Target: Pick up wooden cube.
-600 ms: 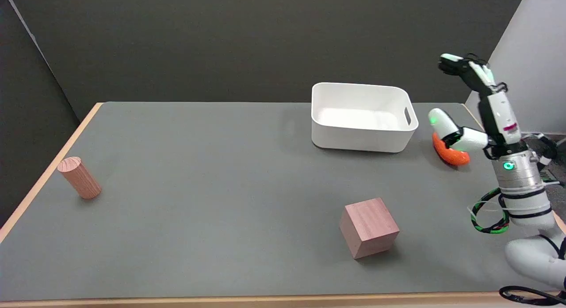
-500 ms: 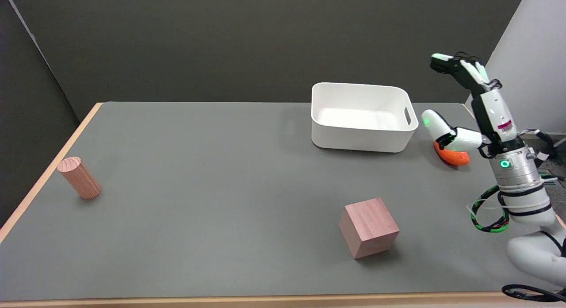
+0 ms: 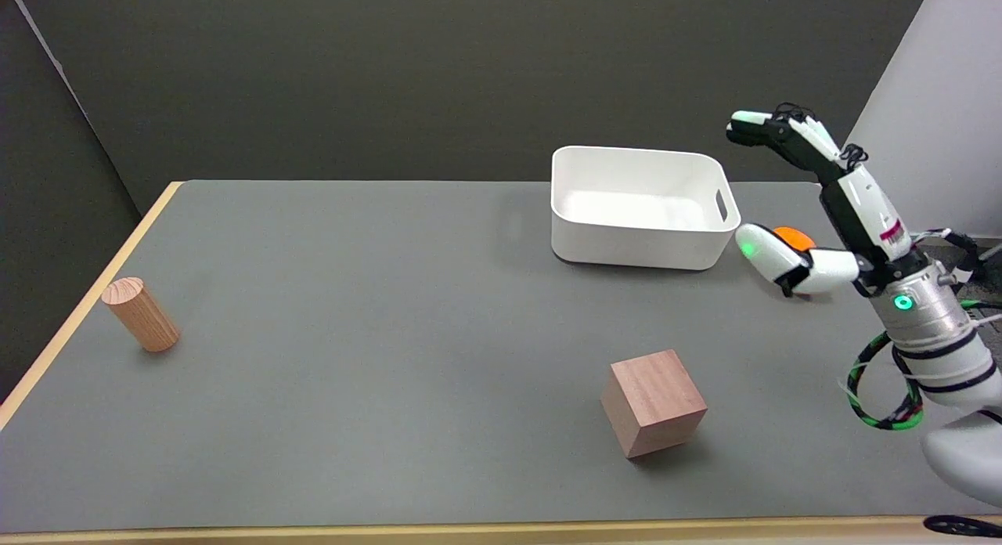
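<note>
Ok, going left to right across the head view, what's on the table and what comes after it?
wooden cylinder → wooden cube → right hand, open in the air. The white bin overlaps the cube's span, and the orange object sits mostly behind the hand, so both are left out.

My right hand (image 3: 830, 208) moved left and tilted forward, now leaning over the worktop (image 3: 391, 294) toward the white bin (image 3: 638, 251). Fingers (image 3: 763, 130) apart, holding nothing. Thumb dropped lower and left, now covering most of the orange object (image 3: 792, 236); only its top edge shows.
</note>
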You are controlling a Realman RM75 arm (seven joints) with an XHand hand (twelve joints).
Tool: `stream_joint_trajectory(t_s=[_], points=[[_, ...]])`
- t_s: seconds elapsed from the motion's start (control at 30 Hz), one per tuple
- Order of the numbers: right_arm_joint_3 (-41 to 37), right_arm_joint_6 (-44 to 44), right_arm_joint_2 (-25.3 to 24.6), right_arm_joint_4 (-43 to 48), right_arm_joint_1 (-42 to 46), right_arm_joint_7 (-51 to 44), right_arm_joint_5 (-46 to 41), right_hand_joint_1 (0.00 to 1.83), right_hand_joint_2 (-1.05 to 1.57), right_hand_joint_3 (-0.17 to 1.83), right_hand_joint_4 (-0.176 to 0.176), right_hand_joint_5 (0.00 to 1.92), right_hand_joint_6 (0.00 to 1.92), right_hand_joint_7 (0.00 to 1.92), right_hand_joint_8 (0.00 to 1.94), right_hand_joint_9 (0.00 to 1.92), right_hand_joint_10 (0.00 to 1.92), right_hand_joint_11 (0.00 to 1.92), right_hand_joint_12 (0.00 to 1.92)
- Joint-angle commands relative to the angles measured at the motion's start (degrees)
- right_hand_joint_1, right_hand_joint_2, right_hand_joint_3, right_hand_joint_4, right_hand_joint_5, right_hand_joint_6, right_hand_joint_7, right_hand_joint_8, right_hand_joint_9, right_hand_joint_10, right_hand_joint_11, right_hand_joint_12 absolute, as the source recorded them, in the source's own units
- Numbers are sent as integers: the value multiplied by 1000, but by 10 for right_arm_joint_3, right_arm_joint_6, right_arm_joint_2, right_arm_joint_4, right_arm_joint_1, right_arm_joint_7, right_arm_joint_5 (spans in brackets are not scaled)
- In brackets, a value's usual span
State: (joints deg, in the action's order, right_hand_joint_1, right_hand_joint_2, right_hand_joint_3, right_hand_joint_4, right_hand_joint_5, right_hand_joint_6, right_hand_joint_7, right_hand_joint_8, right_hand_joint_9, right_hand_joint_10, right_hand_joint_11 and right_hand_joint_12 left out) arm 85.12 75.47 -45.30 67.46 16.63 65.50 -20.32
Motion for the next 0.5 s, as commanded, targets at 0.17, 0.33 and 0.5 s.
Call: stream_joint_trajectory(t_s=[0.17, 0.33, 0.5], points=[[-85, 50, 18, -8, 118, 148, 180, 463, 578, 822, 20, 240, 440, 365, 393, 200, 783, 16, 1198], [-85, 57, 11, -30, 129, 156, 197, 463, 561, 860, 9, 209, 423, 316, 390, 149, 746, -1, 1133], [-84, 55, 9, -49, 142, 156, 211, 422, 535, 910, -8, 172, 431, 245, 407, 91, 728, -1, 1118]])
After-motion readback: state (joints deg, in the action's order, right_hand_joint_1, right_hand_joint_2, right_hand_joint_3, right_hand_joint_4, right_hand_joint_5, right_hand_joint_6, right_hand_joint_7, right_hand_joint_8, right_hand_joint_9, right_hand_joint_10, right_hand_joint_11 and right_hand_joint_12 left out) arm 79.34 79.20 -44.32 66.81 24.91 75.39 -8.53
